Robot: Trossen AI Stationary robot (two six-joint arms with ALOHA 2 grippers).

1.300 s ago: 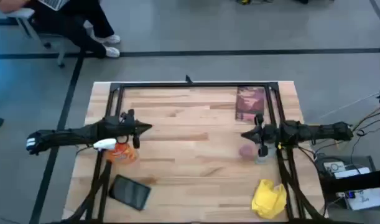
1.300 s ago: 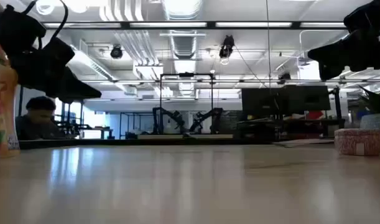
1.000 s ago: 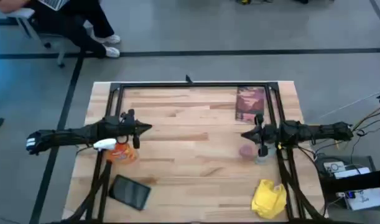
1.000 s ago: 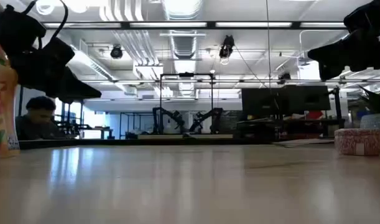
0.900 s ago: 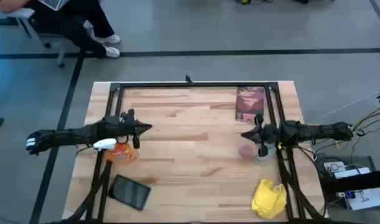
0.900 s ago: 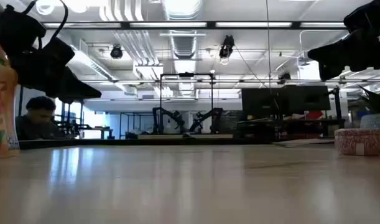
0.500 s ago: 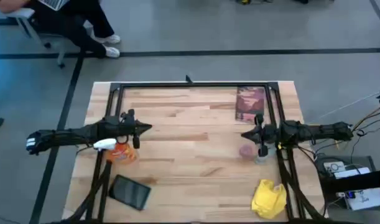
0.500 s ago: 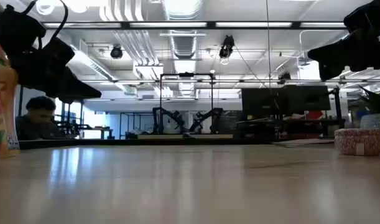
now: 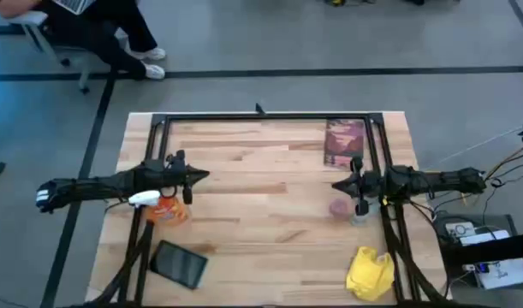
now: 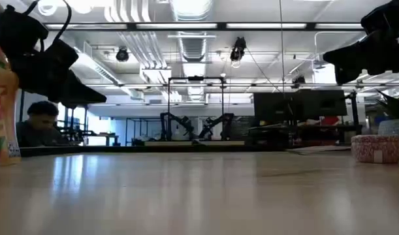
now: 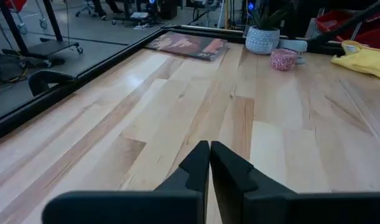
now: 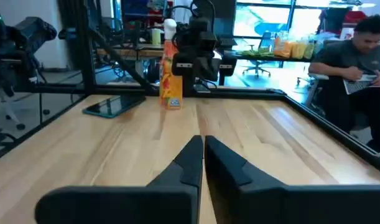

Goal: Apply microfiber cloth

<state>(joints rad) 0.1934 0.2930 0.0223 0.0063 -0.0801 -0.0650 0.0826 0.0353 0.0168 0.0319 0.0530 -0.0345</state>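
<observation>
The yellow microfiber cloth [image 9: 369,273] lies bunched on the table near the front right corner; it also shows at the far edge of the left wrist view [image 11: 367,59]. A black tablet [image 9: 179,264] lies flat near the front left. My left gripper [image 9: 203,177] hovers shut above the table's left middle, beside the orange spray bottle [image 9: 169,208]. My right gripper [image 9: 338,185] hovers shut over the right middle, well behind the cloth. Both wrist views show the fingers closed together, left [image 11: 209,162] and right [image 12: 203,155], with nothing between them.
A book [image 9: 344,141] lies at the far right. A pink tape roll [image 9: 339,207] and a small potted plant [image 9: 361,210] stand under the right arm. A black frame [image 9: 261,115] runs around the table's back and sides. A person [image 12: 357,56] sits beyond the table's left side.
</observation>
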